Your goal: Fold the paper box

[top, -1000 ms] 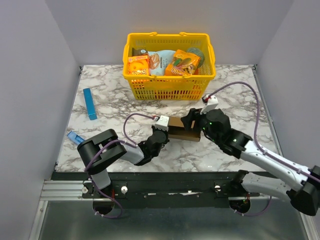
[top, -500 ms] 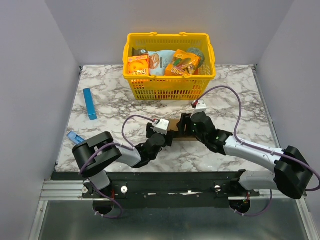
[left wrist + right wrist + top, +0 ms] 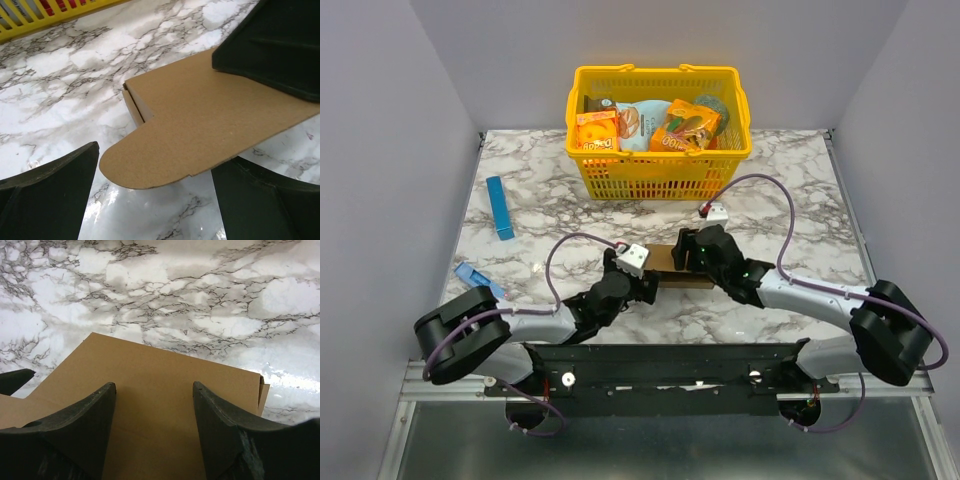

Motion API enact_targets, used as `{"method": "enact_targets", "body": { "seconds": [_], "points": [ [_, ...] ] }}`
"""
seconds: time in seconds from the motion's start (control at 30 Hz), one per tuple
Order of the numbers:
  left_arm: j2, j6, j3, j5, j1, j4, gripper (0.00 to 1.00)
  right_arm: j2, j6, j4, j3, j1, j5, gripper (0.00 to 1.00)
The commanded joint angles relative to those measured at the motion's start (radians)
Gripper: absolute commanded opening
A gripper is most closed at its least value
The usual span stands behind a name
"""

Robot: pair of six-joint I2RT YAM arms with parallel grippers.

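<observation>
The paper box (image 3: 667, 262) lies at mid-counter (image 3: 800, 200), in front of the yellow basket (image 3: 660, 165) and well apart from the slim blue box (image 3: 500, 207).

1. Check the left hand (image 3: 646, 287): its jaws stand wide and hold nothing; the box's rounded flap (image 3: 150, 160) projects between them.
2. Check the right hand (image 3: 688, 256): half spread above the top panel, clasping nothing. You cannot tell whether it bears down.

Caution: the flap appears untucked. Close the left hand carelessly and you may crease the flap away from its fold line. With no firm hold from the right hand, the box may skid on the smooth counter.

View notes: only the left wrist view shows the flap and the low wall under it. The right wrist view shows the box's doubled right edge (image 3: 260, 390). Only the top view places the box on the counter; there the arms cover both ends.
</observation>
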Motion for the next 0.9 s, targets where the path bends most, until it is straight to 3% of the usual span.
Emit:
{"method": "enact_targets", "body": {
  "seconds": [0.0, 0.2, 0.4, 0.63, 0.87],
  "points": [
    [-0.097, -0.04, -0.023, 0.125, -0.006, -0.105, 0.99, 0.03, 0.015, 0.03, -0.031, -0.005, 0.025, 0.7],
    [-0.366, -0.102, -0.077, 0.315, 0.001, -0.258, 0.99, 0.03, 0.023, 0.063, -0.071, -0.005, 0.049, 0.7],
    [-0.573, -0.197, 0.018, 0.572, 0.092, -0.453, 0.99, 0.013, 0.018, 0.112, -0.132, -0.004, 0.081, 0.7],
    [-0.466, -0.419, 0.132, 0.757, 0.294, -0.439, 0.97, 0.021, 0.017, 0.146, -0.173, -0.005, 0.094, 0.7],
    [-0.271, -0.499, 0.164, 0.792, 0.356, -0.374, 0.82, 0.028, 0.015, 0.145, -0.17, -0.005, 0.095, 0.7]
  ]
}}
